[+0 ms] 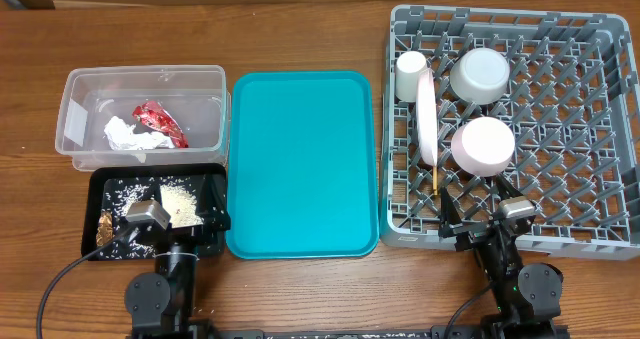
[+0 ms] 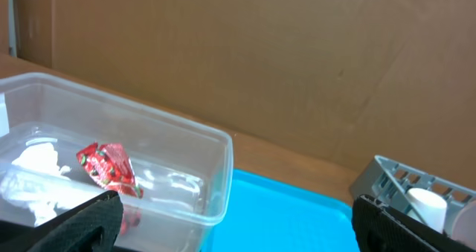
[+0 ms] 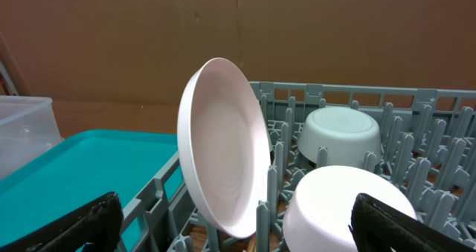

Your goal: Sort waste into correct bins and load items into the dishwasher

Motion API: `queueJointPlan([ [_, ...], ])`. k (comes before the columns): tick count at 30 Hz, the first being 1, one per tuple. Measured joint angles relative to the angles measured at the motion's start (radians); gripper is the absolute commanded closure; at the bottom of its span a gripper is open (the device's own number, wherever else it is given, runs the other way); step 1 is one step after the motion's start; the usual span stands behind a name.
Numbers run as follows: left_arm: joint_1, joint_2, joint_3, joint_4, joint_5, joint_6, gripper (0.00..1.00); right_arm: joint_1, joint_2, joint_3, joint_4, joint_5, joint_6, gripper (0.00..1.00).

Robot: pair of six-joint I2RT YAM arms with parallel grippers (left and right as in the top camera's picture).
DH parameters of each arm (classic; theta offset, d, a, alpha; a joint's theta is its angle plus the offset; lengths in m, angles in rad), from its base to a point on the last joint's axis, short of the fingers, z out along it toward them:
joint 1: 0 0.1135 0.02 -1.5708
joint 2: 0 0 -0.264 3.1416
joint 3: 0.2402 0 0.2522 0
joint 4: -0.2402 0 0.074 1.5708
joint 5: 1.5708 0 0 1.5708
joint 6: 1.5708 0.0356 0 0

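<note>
The grey dish rack (image 1: 590, 129) holds the pale-pink plate (image 1: 427, 114) on edge, the white cup (image 1: 410, 75), and two bowls upside down (image 1: 481, 74) (image 1: 482, 145). A chopstick (image 1: 438, 184) stands in the rack below the plate. The clear tub (image 1: 90, 84) holds the red wrapper (image 1: 160, 122) and white tissue (image 1: 125, 132). The black tray (image 1: 105, 184) holds rice and brown bits (image 1: 180, 201). My left gripper (image 1: 150, 219) is open and empty over the black tray. My right gripper (image 1: 490, 214) is open and empty at the rack's front edge. The right wrist view shows the plate (image 3: 223, 163) and both bowls (image 3: 338, 133) (image 3: 349, 207).
A teal serving tray (image 1: 302, 159) lies between the bins and the rack, with nothing on it. It also shows in the left wrist view (image 2: 290, 215). Brown cardboard stands behind the table.
</note>
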State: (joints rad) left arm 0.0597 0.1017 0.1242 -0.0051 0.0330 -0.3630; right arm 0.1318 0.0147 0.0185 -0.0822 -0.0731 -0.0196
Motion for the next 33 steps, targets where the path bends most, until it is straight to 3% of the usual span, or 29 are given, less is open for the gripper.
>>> queueJointPlan([
  [14, 0.002, -0.037, -0.111, -0.036, 0.000, 0.046, 0.00, 0.000, 0.000, 0.000, 0.000, 0.000, 0.000, 0.00],
  [33, 0.000, -0.085, -0.114, -0.070, 0.000, 0.348, 0.00, 0.000, 0.000, 0.000, 0.000, 0.000, 0.000, 0.00],
])
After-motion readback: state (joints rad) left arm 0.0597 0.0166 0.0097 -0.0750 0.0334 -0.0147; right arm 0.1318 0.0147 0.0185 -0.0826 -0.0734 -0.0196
